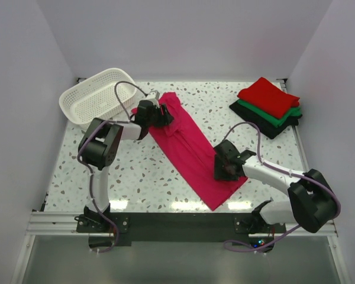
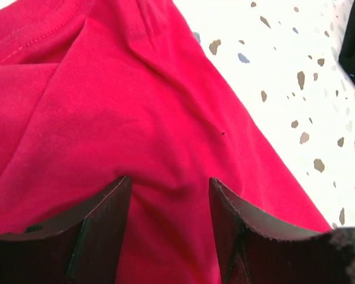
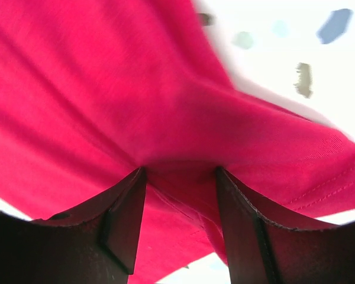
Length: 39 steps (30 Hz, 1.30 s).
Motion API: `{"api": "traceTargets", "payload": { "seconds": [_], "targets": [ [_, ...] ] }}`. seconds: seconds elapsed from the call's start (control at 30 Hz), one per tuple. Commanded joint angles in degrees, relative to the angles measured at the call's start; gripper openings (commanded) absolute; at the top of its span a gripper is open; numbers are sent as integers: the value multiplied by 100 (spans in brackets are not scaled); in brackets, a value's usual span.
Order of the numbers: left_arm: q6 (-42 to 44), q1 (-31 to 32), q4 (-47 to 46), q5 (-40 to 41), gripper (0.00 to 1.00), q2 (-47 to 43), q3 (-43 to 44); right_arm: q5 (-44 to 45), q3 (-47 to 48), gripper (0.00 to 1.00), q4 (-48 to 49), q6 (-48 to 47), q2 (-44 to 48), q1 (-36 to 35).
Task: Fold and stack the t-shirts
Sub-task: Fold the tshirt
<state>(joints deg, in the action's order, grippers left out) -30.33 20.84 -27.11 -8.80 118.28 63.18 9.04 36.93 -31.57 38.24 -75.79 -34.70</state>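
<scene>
Counter: we are looking at a speckled surface carrying every shirt, and we are judging the job to be past its midpoint.
Magenta t-shirt: it is lying as a long narrow strip, running diagonally from beside the basket towards the near right. We are reading its sides as already folded in, with the end-to-end folds and the stacking not yet done.
Basket: it is standing at the far left corner, just beside the strip's far end.
Stack: the red t-shirt is lying on the green t-shirt, which is lying on the black t-shirt. They are sitting at the far right, well apart from the strip, and we are counting these three as finished.
Left tool: it is pressing down on the strip's far end, its fingers partway apart and straddling the cloth, closed on nothing.
Right tool: it is bearing on the strip's near end, with a ridge of cloth bunching between its part-open fingers. We are unable to tell whether it is gripping.
</scene>
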Motion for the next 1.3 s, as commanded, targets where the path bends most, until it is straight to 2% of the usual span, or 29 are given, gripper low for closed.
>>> {"api": "traceTargets", "payload": {
  "seconds": [0.0, 0.27, 0.63, 0.77, 0.87, 1.03, 1.13, 1.23, 1.27],
  "targets": [
    [255, -107, 917, -262, 61, 581, 990, -587, -282, 54, 450, 464, -243, -361],
    [616, -221, 1340, -754, 61, 1496, 2452, -552, 69, 54, 898, 1088, -761, -1240],
    [826, -335, 1463, -1475, 60, 2304, 3596, -596, 1245, 55, 1206, 1230, -1956, -2532],
    [818, -344, 1499, -1572, 60, 2454, 3903, -281, 1685, 55, 812, 1072, -2080, -2884],
    [792, -335, 1349, -1608, 60, 2218, 3834, 18, 1932, 55, 548, 914, -1905, -2990],
    [835, -309, 1051, -1537, 61, 1226, 3527, 423, 2108, 56, 135, 712, -1290, -3016],
    [888, -274, 840, -1406, 61, 409, 3027, 668, 2064, 58, -164, 641, -868, -3008],
    [836, -221, 638, -1099, 62, -514, 2140, 977, 1915, 61, -419, 685, -683, -2990],
    [801, -212, 507, -967, 62, -977, 1563, 1021, 1819, 61, -490, 720, -657, -2981]
  ]
}}
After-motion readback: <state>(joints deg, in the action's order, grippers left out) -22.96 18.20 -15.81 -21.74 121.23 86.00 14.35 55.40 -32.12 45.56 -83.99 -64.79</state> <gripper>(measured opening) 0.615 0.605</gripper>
